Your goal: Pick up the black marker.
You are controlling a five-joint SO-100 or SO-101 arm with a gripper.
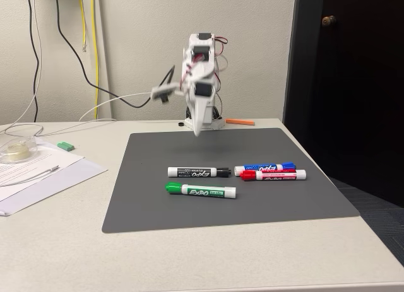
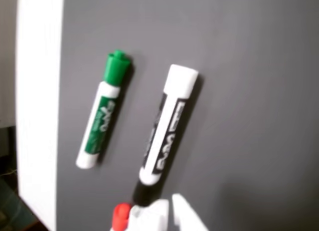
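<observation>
The black marker [image 1: 199, 172] lies flat on the dark grey mat [image 1: 158, 204], its black cap pointing right in the fixed view. In the wrist view the black marker [image 2: 164, 131] runs up the frame, with its black cap just above my white fingertips [image 2: 187, 218]. My gripper [image 1: 197, 132] hangs in the air over the back of the mat, well above the markers and pointing down. Its fingers taper to one point with nothing between them. In the wrist view my gripper [image 2: 168, 211] pokes in at the bottom edge with only a thin slit between the fingers.
A green-capped marker [image 1: 201, 190] lies in front of the black one, also seen as the green marker [image 2: 102, 111]. Blue [image 1: 265, 168] and red [image 1: 273, 175] markers lie to the right. Papers [image 1: 38, 172] and a tape roll [image 1: 16, 150] sit at left. An orange item [image 1: 240, 122] lies by the arm's base.
</observation>
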